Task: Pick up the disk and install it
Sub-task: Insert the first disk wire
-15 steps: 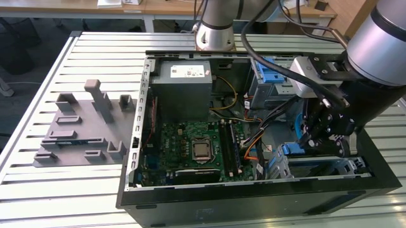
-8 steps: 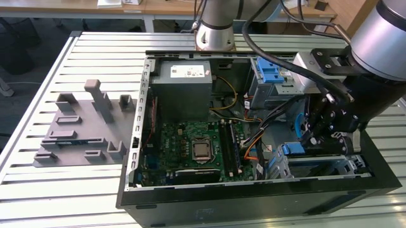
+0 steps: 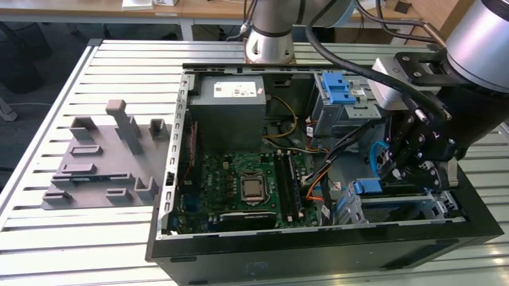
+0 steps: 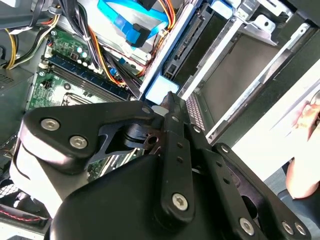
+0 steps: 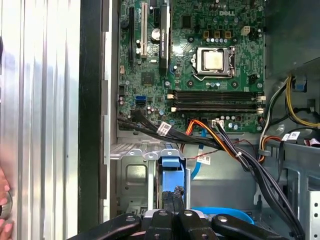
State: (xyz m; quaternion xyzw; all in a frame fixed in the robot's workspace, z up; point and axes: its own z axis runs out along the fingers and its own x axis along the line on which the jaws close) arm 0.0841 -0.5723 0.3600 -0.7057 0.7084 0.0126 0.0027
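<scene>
While the black robot gripper [image 3: 407, 170] hangs low over the silver metal drive cage [image 3: 435, 205] inside the open black computer case [image 3: 318, 253], its grip is closed. The flat, blue-railed disk [image 5: 170, 163] stands on edge in that cage, right at the gripper. The case lies on a slatted metal table [image 3: 119, 250] beside a grey plastic fixture [image 3: 104, 161].

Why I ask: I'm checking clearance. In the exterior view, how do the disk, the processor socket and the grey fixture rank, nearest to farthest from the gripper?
1. Disk: at the gripper, in the drive bay, exterior view's right.
2. Processor socket: on the motherboard, mid-case.
3. Grey fixture: outside the case, exterior view's left.
</scene>
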